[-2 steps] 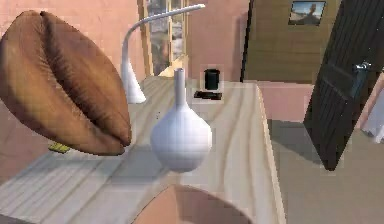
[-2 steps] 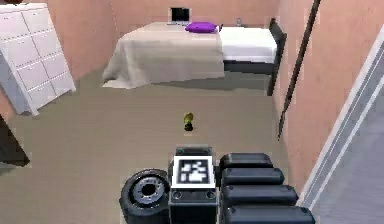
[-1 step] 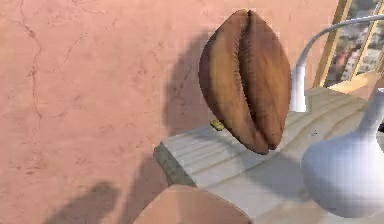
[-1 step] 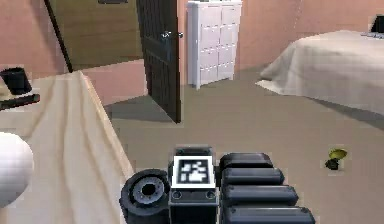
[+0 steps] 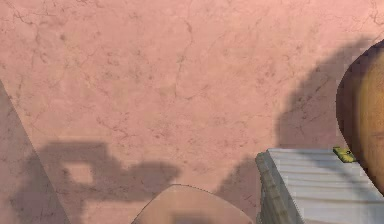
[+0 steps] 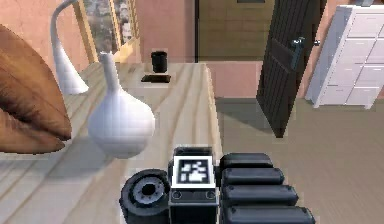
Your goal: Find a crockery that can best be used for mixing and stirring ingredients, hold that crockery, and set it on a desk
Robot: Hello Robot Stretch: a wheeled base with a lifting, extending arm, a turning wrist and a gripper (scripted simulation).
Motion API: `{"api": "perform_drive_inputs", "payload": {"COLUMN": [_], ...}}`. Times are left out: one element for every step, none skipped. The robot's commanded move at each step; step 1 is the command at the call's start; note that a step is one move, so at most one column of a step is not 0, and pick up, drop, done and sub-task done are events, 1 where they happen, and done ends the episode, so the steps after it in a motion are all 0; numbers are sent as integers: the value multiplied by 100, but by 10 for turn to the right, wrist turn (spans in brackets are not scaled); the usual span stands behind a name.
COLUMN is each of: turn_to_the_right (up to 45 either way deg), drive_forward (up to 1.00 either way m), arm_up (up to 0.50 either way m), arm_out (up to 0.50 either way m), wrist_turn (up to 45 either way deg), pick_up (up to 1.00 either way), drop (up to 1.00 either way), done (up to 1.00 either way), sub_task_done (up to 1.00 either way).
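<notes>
A white vase and a white desk lamp stand on the wooden table (image 6: 185, 105): a round vase (image 6: 120, 120) with a thin neck toward the near end, and a tall curved lamp (image 6: 65, 60) by the left edge, farther back. At the far end stands a black cup (image 6: 159, 60). A big brown ribbed thing (image 6: 30, 95), rounded, lies at the table's left edge, just beside the round vase; whether this is the crockery I cannot tell. The gripper (image 6: 146, 197) is at the table's near edge, its dark body on both sides of the white marker square (image 6: 195, 170). Its far end I cannot make out, so I cannot tell how its fingers stand or whether it holds anything. Beyond the table are a dark door (image 6: 290, 65) and a white dresser (image 6: 350, 55).
</notes>
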Motion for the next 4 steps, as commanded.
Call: {"api": "perform_drive_inputs", "payload": {"turn_to_the_right": [0,0,0,0], "drive_forward": [0,0,0,0], "arm_up": [0,0,0,-12], "arm_out": [48,0,0,0], "wrist_turn": [0,450,210,0], "pick_up": [0,0,0,0], "drop": [0,0,0,0], "done": [0,0,0,0], "sub_task_done": [0,0,0,0]}}
